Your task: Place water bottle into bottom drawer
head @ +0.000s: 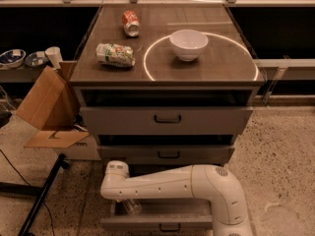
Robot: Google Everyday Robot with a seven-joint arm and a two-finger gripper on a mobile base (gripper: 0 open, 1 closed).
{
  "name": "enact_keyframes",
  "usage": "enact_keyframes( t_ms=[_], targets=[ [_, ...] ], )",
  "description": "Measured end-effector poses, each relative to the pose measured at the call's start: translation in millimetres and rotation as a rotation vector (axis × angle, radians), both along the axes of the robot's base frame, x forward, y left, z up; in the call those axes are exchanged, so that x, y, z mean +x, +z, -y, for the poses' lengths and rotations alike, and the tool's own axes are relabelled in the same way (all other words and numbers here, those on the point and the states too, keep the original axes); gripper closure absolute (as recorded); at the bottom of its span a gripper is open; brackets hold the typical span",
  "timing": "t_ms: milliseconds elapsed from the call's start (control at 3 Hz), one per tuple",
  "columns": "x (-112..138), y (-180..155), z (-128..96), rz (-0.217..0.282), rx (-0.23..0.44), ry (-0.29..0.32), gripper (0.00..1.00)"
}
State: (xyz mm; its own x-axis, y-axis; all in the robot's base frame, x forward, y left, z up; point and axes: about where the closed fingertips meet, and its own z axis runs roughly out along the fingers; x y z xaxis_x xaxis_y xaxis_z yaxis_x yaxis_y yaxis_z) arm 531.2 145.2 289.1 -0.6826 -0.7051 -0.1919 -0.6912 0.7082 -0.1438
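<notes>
Low in front of the cabinet: bottom drawer [162,223], pulled out, shallow grey tray open to view, small dark handle on its narrow front. Lying across above it, left to right: white robot arm [167,183], rounded elbow at the right, wrist end at the left. Under that left end, pointing down into the drawer: gripper [126,200], mostly hidden by the arm. Claw state: cannot tell. Just below the wrist, inside the drawer at its left side: water bottle [132,207], clear ribbed plastic, only the lower part showing, upper part hidden under the arm. Contact with the drawer floor: cannot tell.

Above: middle drawer [197,156] and top drawer [123,121], both grey with dark handles, a dark gap over each.

On the cabinet top [216,68]: white bowl [188,44] upright inside a bright ring of light [147,68]; red can [131,23] on its side toward the back left; white-and-green container [115,54] on its side near the front left, just outside the ring.

Left of the cabinet, on the floor: open cardboard box [44,104], tilted. On the low shelf behind it: two small dishes [12,57] and a pale cup [53,55]. Lower left: dark stand leg [42,195].
</notes>
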Motion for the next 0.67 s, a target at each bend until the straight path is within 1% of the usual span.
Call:
enact_keyframes(
  t_ms=[333,667],
  targets=[
    [5.2,-33.2,-3.5,0.012,0.010,-0.025,1.00],
    [6.9,-54.6,-2.8,0.033,0.019,-0.071,1.00]
  ],
)
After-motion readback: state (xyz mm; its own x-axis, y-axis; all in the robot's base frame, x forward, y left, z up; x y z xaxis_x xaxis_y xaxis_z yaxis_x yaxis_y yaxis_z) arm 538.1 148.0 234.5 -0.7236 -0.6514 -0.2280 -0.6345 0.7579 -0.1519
